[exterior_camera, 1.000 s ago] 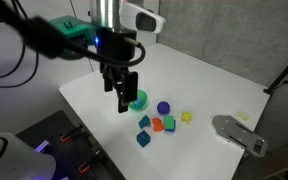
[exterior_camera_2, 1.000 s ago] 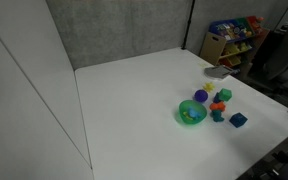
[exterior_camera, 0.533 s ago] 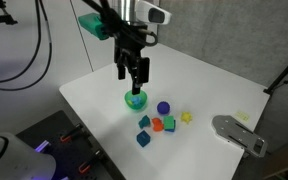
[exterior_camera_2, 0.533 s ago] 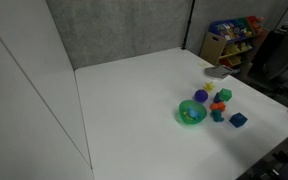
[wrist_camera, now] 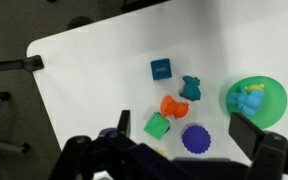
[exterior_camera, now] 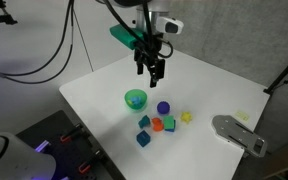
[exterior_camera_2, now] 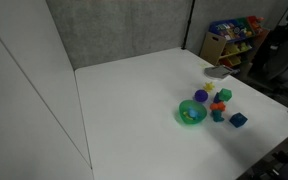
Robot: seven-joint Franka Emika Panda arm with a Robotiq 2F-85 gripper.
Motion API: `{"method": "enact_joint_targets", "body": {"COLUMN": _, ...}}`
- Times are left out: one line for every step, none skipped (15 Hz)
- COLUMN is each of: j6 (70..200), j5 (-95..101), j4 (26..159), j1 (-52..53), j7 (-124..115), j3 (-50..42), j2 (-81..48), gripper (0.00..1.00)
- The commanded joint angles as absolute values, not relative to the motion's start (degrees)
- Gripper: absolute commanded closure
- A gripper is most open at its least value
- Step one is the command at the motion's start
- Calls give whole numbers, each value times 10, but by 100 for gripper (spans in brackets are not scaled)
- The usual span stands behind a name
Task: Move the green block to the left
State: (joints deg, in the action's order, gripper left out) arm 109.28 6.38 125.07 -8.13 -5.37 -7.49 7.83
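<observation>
The green block (wrist_camera: pixel 157 127) is a small bright green cube on the white table (exterior_camera: pixel 104 95), beside an orange shape (wrist_camera: pixel 171 105) and a purple ball (wrist_camera: pixel 195 139). It shows in both exterior views (exterior_camera: pixel 169 122) (exterior_camera_2: pixel 225 95). My gripper (exterior_camera: pixel 152 70) is open and empty, held high above the table behind the cluster of shapes. In the wrist view its fingers (wrist_camera: pixel 187 135) frame the purple ball from well above, with the green block near one finger.
A round green bowl (exterior_camera: pixel 135 99) (wrist_camera: pixel 256 98) holds a small blue piece. Teal-blue blocks (exterior_camera: pixel 144 122) (wrist_camera: pixel 161 69) and a yellow star (exterior_camera: pixel 186 117) lie near the cluster. A grey object (exterior_camera: pixel 239 133) sits at the table's edge.
My gripper has come down a little and moved toward the back of the table. The blocks and the bowl have not moved.
</observation>
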Motion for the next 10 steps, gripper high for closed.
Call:
{"method": "enact_joint_targets", "body": {"j6": 1139, "j5": 38, "j4": 1209, "j1": -76, "j7": -72, "j3": -72, "j2": 13, "gripper": 0}}
{"method": "enact_joint_targets", "body": {"j6": 1159, "j5": 34, "j4": 1204, "j1": -75, "j7": -76, "j3": -71, "j2": -3, "gripper": 0}}
{"method": "enact_joint_targets", "body": {"j6": 1175, "j5": 32, "j4": 1198, "j1": -74, "j7": -80, "j3": -70, "j2": -20, "gripper": 0}}
{"method": "enact_joint_targets", "body": {"j6": 1191, "j5": 30, "j4": 1192, "j1": -72, "j7": -87, "j3": -69, "j2": -37, "gripper": 0}}
{"method": "enact_joint_targets", "body": {"j6": 1204, "j5": 29, "j4": 1186, "j1": -70, "j7": -92, "j3": -68, "j2": -55, "gripper": 0}}
{"method": "enact_joint_targets", "body": {"j6": 1218, "j5": 29, "j4": 1180, "j1": -68, "j7": -99, "j3": -67, "j2": -70, "gripper": 0}}
{"method": "enact_joint_targets", "body": {"j6": 1235, "j5": 30, "j4": 1175, "j1": -65, "j7": -106, "j3": -66, "j2": -87, "gripper": 0}}
{"method": "enact_joint_targets", "body": {"j6": 1252, "j5": 30, "j4": 1169, "j1": -62, "j7": -117, "j3": -66, "j2": -104, "gripper": 0}}
{"method": "enact_joint_targets", "body": {"j6": 1268, "j5": 28, "j4": 1160, "j1": -59, "j7": -125, "j3": -64, "j2": -122, "gripper": 0}}
{"method": "enact_joint_targets", "body": {"j6": 1286, "j5": 27, "j4": 1152, "j1": -56, "j7": -134, "j3": -64, "j2": -139, "gripper": 0}}
